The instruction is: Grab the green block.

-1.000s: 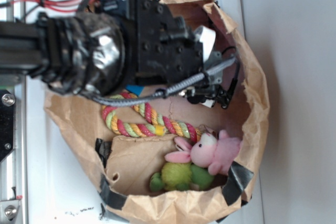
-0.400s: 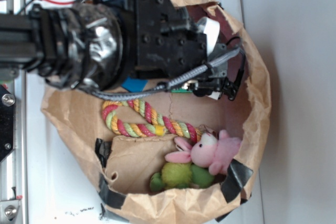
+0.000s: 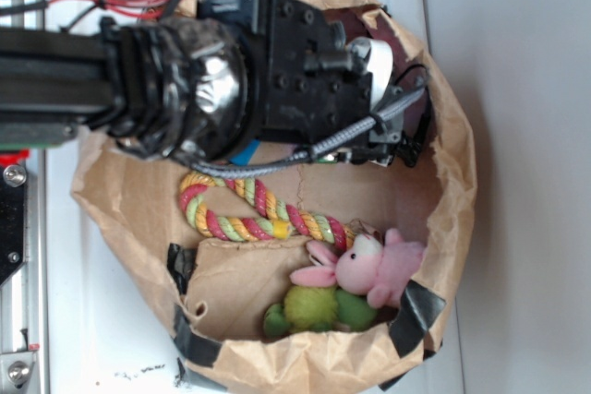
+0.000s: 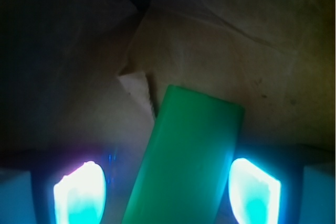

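the green block (image 4: 186, 161) lies tilted between the fingers of the gripper (image 4: 168, 192), which is spread wide, gripping nothing.

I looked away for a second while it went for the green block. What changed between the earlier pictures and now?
The arm shifted right and up in the exterior view, carrying the pincer toward the bag's far wall. The wrist view now shows the green block between the open fingers, not yet gripped. The rope toy, pink bunny and lime plush stayed put.
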